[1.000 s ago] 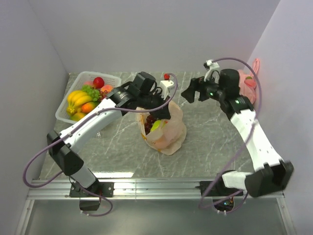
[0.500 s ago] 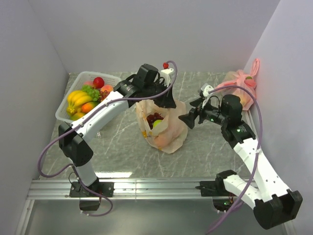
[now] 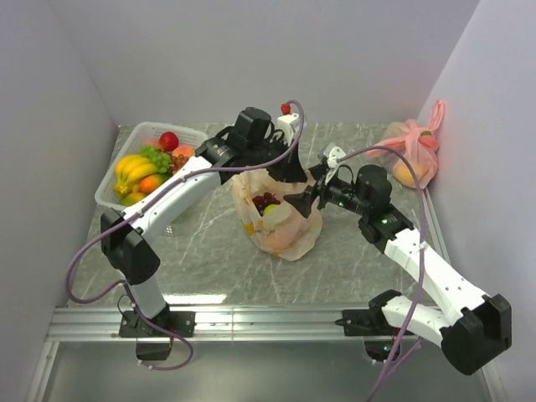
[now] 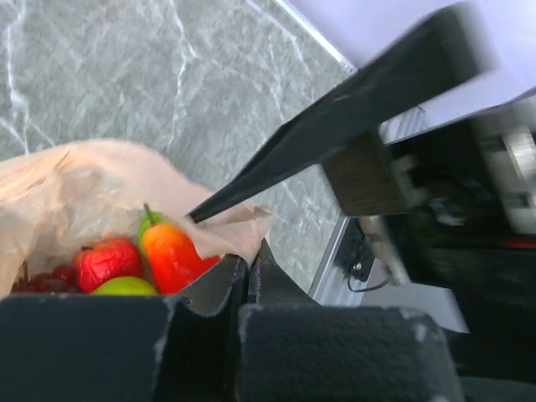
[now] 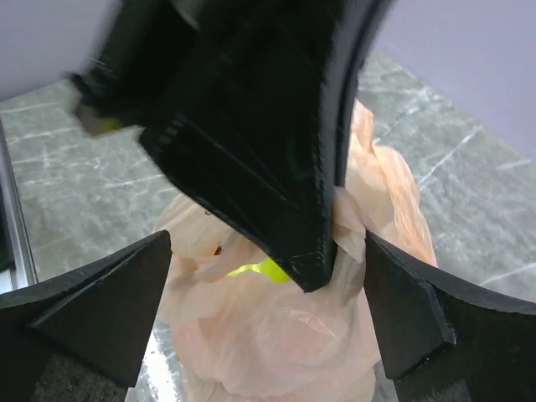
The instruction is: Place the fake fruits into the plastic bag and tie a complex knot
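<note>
Plastic bag (image 3: 289,234) stands mid-table with fake fruits (image 3: 266,203) inside, its rim pinched in our left gripper (image 3: 291,176). Our right gripper (image 3: 300,201), wide and empty, has swung in beside the mouth. We judge it ready to take a handle.

Looking at a thin, crinkly peach-orange plastic bag (image 3: 289,226) standing upright well to the right of the white basket (image 3: 107,197), with its mouth gaping open and the far rim pulled up. Can spot a few fake fruits (image 3: 268,205) down inside already: dark red grapes, a lime-green one, a red berry-looking one and an orange-red one with a green stem. Got plenty more piled in the basket itself: yellow bananas, green grapes, a red apple, some orange ones.
</note>
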{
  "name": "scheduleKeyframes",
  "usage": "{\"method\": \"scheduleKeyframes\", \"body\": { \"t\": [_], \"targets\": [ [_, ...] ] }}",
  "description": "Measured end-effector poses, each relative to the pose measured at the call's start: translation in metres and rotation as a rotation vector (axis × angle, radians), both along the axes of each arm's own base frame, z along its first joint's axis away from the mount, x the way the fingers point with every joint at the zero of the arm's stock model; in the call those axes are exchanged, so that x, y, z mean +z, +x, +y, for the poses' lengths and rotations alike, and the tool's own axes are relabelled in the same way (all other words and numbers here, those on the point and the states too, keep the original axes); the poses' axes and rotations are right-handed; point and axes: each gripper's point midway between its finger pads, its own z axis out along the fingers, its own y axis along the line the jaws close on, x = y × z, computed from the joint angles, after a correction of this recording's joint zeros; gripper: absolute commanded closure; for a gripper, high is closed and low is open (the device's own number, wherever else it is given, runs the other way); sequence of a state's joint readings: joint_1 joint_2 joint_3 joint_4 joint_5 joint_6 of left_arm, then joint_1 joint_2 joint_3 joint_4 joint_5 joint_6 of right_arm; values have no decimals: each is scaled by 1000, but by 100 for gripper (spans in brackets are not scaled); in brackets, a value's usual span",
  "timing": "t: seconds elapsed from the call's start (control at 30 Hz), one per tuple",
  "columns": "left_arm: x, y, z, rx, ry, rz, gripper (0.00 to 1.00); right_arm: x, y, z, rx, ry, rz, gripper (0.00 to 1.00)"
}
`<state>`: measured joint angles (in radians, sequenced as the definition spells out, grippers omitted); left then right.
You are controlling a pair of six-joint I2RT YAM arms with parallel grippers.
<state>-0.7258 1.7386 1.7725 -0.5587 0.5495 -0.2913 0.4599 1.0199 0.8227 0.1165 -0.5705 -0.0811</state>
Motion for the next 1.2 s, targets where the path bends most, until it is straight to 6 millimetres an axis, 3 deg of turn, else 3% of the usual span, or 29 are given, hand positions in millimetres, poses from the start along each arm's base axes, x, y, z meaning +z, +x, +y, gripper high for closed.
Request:
{"method": "scheduleKeyframes", "body": {
  "t": [0.07,0.17,0.2,0.27,0.37,0.4,0.43,0.5,0.53,0.57,0.6,0.7,0.83,0.93,1.07,1.2],
  "targets": [
    [3,2,-2,0,-16,-9,100,-7,2,2,-6,5,21,1],
    [9,4,-6,7,-46,-15,100,-16,1,6,-13,25,55,11],
    [11,5,-8,9,-57,-16,100,-18,0,7,-15,34,66,22],
    [11,4,-9,9,-68,-7,100,-24,2,7,-34,50,79,34],
    [13,3,-10,12,-79,8,98,-33,6,6,-66,65,105,72],
    [12,2,-10,12,-79,17,93,-33,9,4,-81,69,108,100],
    [13,1,-8,19,-80,20,81,-35,12,2,-95,68,108,100],
    [15,5,-5,48,-85,14,69,-37,11,2,-97,72,122,100],
    [18,9,-1,70,-98,9,51,-39,9,4,-84,68,126,100],
    [20,11,3,82,-102,5,41,-40,7,4,-77,66,127,100],
    [24,19,12,116,-116,0,25,-43,6,5,-68,60,131,100],
    [36,48,59,262,-145,1,4,-54,-2,5,-42,39,145,100],
    [49,83,140,500,-170,-36,1,-77,-15,3,13,-21,161,100],
    [38,86,183,621,-167,-17,1,-91,-23,-1,67,-90,152,100],
    [-2,103,228,754,-152,107,3,-108,-29,-12,119,-174,141,100],
    [-64,120,257,861,-132,289,2,-124,-35,-22,156,-247,132,100]
  ]
}}
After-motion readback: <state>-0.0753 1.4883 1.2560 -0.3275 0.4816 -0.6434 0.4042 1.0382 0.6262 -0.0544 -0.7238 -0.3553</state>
